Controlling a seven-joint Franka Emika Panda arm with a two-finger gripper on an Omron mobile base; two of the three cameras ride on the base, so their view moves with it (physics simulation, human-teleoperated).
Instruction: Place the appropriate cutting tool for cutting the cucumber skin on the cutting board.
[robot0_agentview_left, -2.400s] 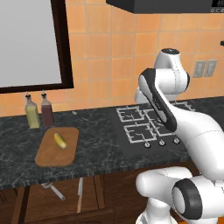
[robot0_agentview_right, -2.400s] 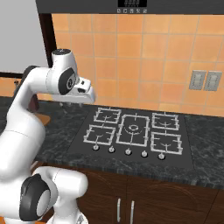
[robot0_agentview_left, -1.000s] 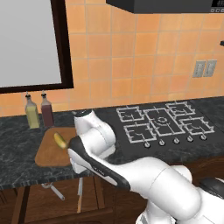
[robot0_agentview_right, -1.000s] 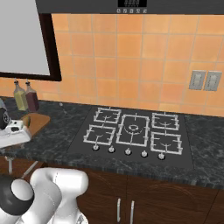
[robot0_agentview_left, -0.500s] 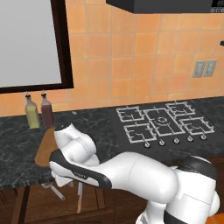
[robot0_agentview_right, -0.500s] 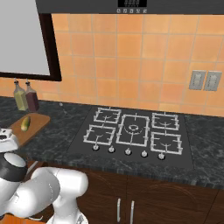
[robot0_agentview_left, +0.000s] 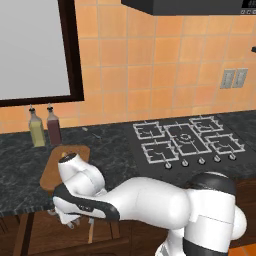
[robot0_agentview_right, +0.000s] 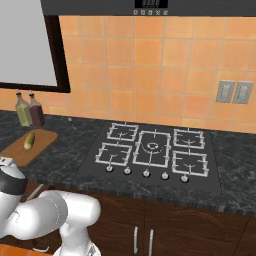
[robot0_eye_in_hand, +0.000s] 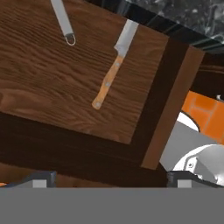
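Note:
The cutting tool (robot0_eye_in_hand: 62, 21) lies on the wooden floor of an open drawer (robot0_eye_in_hand: 43, 87) at the top left of the hand view; its thin grey handle with a loop end shows, and its head is cut off by the frame. My gripper (robot0_eye_in_hand: 111, 179) hovers above the drawer, open, with nothing between its fingertips (robot0_eye_in_hand: 41, 179). The cucumber (robot0_agentview_right: 29, 141) rests on the cutting board (robot0_agentview_right: 37, 147) on the counter at the left. In the left base view my arm bends down in front of the cutting board (robot0_agentview_left: 50, 174) and covers part of it.
A longer knife (robot0_eye_in_hand: 111, 72) with a wooden handle lies in the drawer just right of the peeler. The drawer's dark side wall (robot0_eye_in_hand: 170, 100) runs along the right. Two bottles (robot0_agentview_right: 22, 111) stand behind the board, and a stove (robot0_agentview_right: 152, 150) fills the counter's middle.
The arm has swung from beside the stove leftward and down, past the cutting board, to the open drawer under the counter. The gripper has stayed open.

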